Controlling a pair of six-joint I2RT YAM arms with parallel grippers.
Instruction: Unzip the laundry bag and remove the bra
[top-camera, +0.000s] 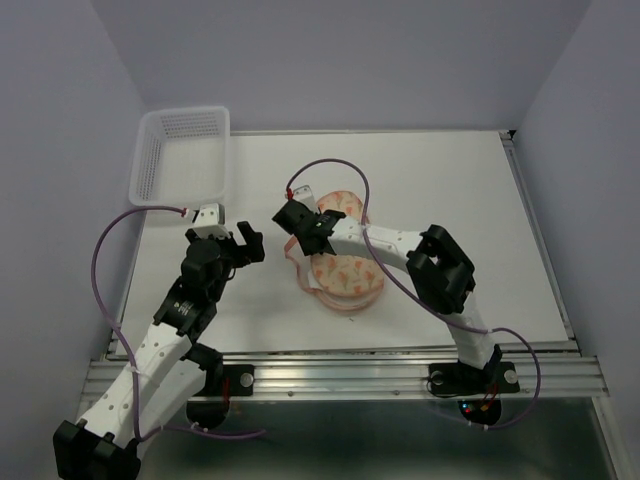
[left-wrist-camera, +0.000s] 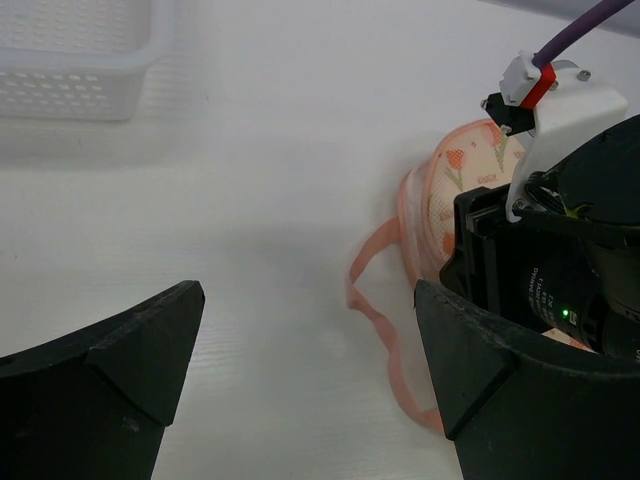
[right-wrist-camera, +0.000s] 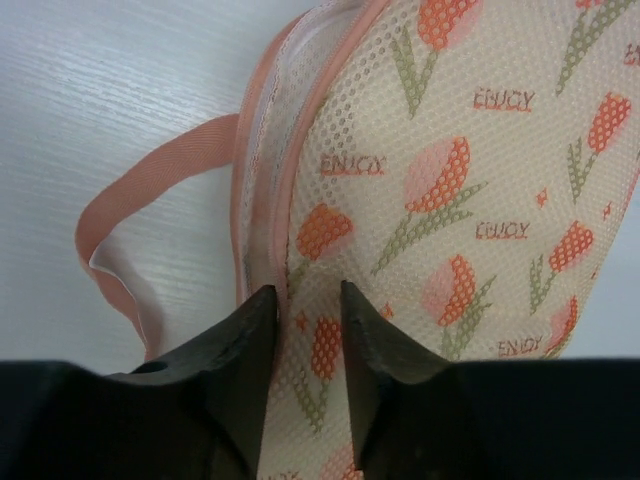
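Desk (top-camera: 450, 200): laundry bag (top-camera: 345, 278) lies flat mid-desk, zipped as far as can be seen. Bra not visible, presumably inside.

Left tool (top-camera: 235, 238): spread wide over bare desk just left of the bag, touching nothing.

Right tool (right-wrist-camera: 305, 295): low over the bag's left rim, fingers drawn to a narrow gap beside the zipper edging (right-wrist-camera: 262, 190). Cannot tell if it grips the fabric.

Judgement: locate the zipper pull (not seen) before pinching. The left tool should pin the loop (right-wrist-camera: 120, 230) so the bag won't drag.
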